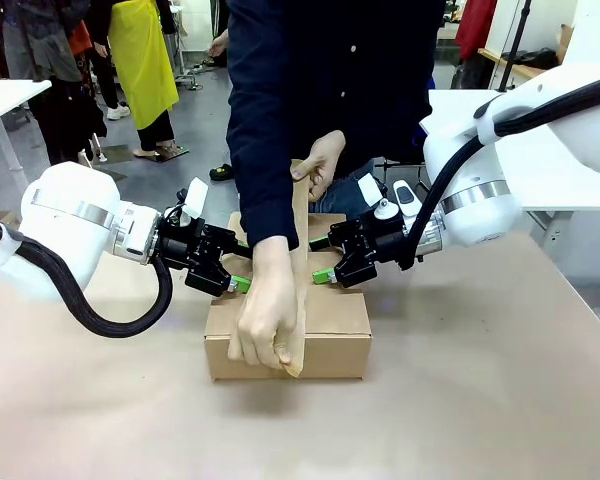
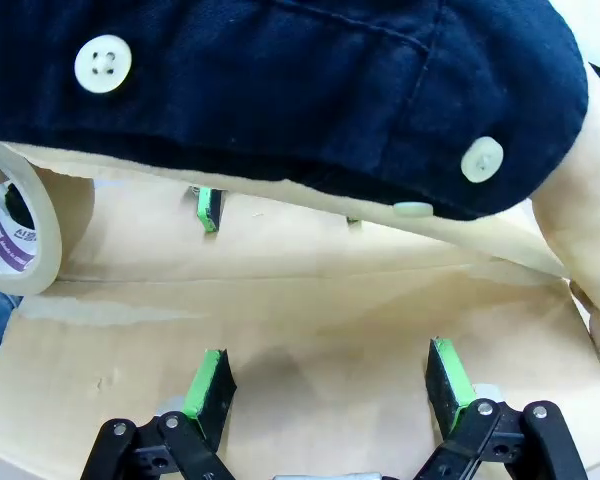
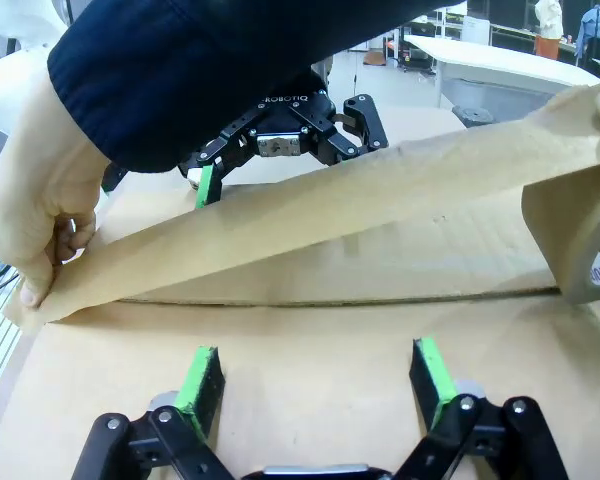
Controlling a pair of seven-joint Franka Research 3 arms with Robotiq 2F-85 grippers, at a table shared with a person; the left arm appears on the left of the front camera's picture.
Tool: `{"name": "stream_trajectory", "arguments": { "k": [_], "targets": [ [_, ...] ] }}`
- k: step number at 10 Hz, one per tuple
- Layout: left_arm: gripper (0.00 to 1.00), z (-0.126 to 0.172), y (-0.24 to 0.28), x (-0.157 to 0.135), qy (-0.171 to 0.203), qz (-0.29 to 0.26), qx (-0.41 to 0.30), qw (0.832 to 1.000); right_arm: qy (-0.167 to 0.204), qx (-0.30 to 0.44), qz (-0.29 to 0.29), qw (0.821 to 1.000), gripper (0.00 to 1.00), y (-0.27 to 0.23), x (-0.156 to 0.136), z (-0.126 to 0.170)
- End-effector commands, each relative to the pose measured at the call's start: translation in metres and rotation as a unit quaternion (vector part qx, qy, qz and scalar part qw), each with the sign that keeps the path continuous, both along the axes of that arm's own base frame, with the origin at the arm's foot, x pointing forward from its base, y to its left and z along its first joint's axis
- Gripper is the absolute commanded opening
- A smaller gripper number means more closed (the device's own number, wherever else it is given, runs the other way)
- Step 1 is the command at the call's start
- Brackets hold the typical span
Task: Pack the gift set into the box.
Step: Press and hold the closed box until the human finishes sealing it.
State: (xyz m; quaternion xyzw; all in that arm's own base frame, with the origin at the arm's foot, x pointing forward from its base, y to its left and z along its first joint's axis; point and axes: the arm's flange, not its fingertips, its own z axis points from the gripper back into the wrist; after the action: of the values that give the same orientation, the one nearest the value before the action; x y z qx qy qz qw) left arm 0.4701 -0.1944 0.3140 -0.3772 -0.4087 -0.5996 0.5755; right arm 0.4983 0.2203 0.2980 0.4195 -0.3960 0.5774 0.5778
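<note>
Front view: the box [image 1: 325, 330] sits closed at table centre, long axis running front to back; left gripper [image 1: 230, 277] and right gripper [image 1: 325, 268] press its top from either side, equally near, while a person's hand [image 1: 267, 320] draws tape [image 1: 300, 235] over the seam. Left wrist view: jaws spread on the flap, grasping nothing; a sleeve [image 2: 280, 90] hides the far flap. Right wrist view: jaws likewise spread and empty; the gift set cannot be seen inside
</note>
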Motion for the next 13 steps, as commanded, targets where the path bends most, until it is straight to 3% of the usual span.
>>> {"name": "stream_trajectory", "arguments": {
  "k": [1,13],
  "targets": [
    [1.0,-0.003,0.001,-0.0019,0.0,-0.003,-0.002,1.0,-0.002,0.0,-0.002,1.0,1.0,0.0005,0.0,-0.0009],
    [1.0,-0.003,0.001,-0.0019,0.0,-0.003,-0.002,1.0,-0.002,0.0,-0.002,1.0,1.0,0.0005,0.0,-0.0009]
  ]
}}
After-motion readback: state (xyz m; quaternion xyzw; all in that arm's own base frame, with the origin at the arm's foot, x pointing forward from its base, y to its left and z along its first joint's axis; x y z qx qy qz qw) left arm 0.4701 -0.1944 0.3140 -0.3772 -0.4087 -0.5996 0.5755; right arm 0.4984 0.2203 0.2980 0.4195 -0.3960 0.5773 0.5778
